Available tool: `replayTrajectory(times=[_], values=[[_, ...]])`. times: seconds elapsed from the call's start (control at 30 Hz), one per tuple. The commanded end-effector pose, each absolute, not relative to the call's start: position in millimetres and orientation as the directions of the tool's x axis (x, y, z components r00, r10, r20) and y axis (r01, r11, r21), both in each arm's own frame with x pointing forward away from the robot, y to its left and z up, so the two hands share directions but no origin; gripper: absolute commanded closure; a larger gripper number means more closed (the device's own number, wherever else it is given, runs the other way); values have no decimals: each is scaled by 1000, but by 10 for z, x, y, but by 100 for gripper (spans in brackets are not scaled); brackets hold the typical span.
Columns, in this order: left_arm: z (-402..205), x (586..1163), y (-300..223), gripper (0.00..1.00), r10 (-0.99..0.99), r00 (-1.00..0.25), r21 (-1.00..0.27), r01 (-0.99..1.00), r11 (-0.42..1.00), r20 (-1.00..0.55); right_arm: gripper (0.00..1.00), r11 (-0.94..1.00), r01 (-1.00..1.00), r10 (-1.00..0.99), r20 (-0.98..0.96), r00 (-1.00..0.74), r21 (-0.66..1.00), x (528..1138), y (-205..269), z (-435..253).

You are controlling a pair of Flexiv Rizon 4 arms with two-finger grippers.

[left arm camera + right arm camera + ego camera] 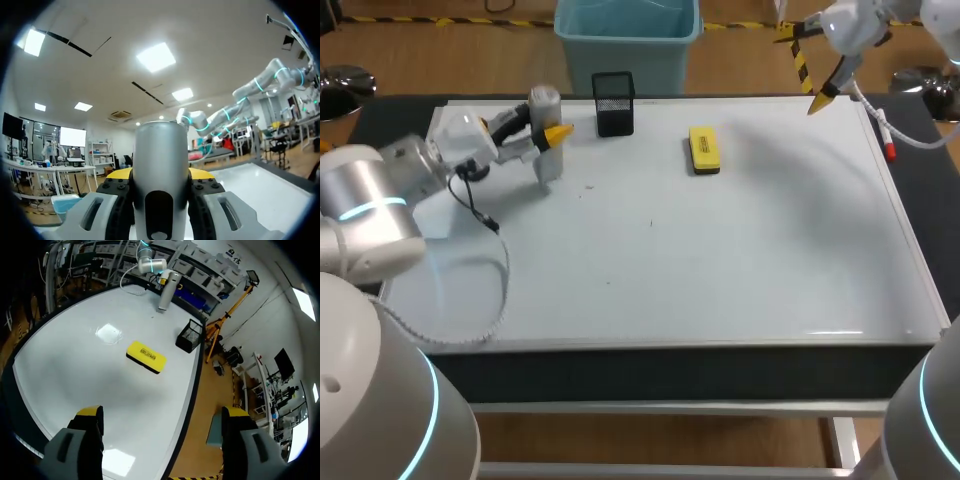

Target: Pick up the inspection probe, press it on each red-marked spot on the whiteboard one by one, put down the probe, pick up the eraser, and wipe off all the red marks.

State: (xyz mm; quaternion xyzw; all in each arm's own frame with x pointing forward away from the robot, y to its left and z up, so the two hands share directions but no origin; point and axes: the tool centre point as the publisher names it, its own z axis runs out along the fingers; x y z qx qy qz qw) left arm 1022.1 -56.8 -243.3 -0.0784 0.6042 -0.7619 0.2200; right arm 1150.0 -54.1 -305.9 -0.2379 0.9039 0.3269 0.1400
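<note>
Left fingers (555,132): clenched on the inspection probe (545,135), a grey cylinder. In the left wrist view both yellow tips press against the probe (161,150) from opposite sides.

Probe attitude: upright, upper end above the fingers, lower end down at the whiteboard (720,260) in its far left part. Whether the lower end actually touches the board cannot be resolved.

Left arm (380,190): enters from the left, low over the board's left edge.

Right fingers (823,97): released, spread wide, nothing between them. In the right wrist view bare whiteboard (75,355) and its edge show in the gap. They are raised over the far right corner of the board, well apart from every object.

Eraser (704,149): yellow with a dark underside, lying flat on the board, far side, right of centre, untouched. From the right wrist it lies ahead of the fingers (145,356).

Pen holder (614,103): black mesh, standing at the far edge of the board, between probe and eraser, closer to the probe. In the right wrist view it (189,337) is beyond the eraser, with the probe (166,290) further on.

Small dark specks (588,187): on the board just right of the probe's lower end, colour not resolvable.

Marker (886,135): red end, lying along the board's right edge.

Table (390,105): dark, carries the board.
</note>
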Motion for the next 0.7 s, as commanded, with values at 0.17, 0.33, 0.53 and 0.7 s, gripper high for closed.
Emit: replayTrajectory(times=[0.17, 0.33, 0.53, 0.7], values=[[-2026, 10944, -423, 100, -327, -922, -934, 287, -215, -208, 0, 675, -523, -342, -407, -847, 520, 11497, -542, -3050], [-1840, 11279, -440, 100, -275, -936, -918, 293, -267, -219, 0, 675, -523, -342, -407, -847, 520, 11497, -542, -3050], [-1692, 11585, -623, 100, -171, -957, -912, 276, -304, -233, 0, 675, -523, -342, -407, -847, 520, 11497, -542, -3050], [-1527, 11775, -746, 100, -138, -959, -908, 280, -312, -248, 0, 675, -523, -342, -407, -847, 520, 11497, -542, -3050]])
